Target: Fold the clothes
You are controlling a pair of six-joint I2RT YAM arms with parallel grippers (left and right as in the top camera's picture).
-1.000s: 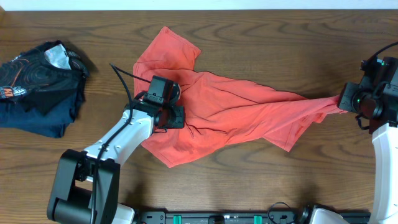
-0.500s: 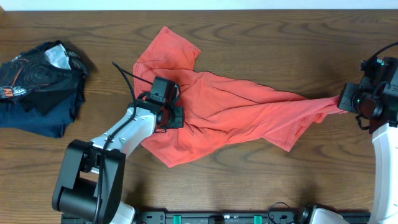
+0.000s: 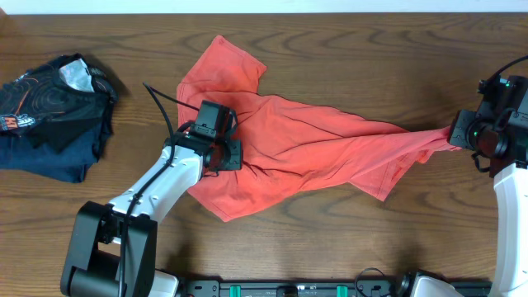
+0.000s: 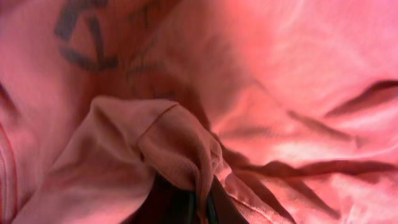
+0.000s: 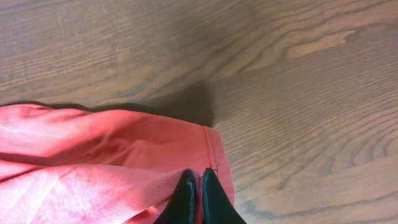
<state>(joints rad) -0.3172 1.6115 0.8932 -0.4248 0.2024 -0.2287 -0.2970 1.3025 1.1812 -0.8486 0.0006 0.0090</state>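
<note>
The clothes, a coral-red T-shirt, lie spread and wrinkled across the middle of the table, stretched into a narrow point toward the right. My left gripper sits on the shirt's left part, shut on a pinched ridge of the red cloth. Faint mirrored lettering shows through the fabric there. My right gripper holds the shirt's far right tip above the wood, its dark fingers shut on the hemmed edge.
A dark navy garment with printed graphics lies bunched at the table's left edge. Bare brown wood runs behind the shirt and in front of it. The arm bases stand at the near edge.
The left gripper has closed on a fold of the shirt and shifted only slightly. The right gripper and the stretched tip have not moved.
</note>
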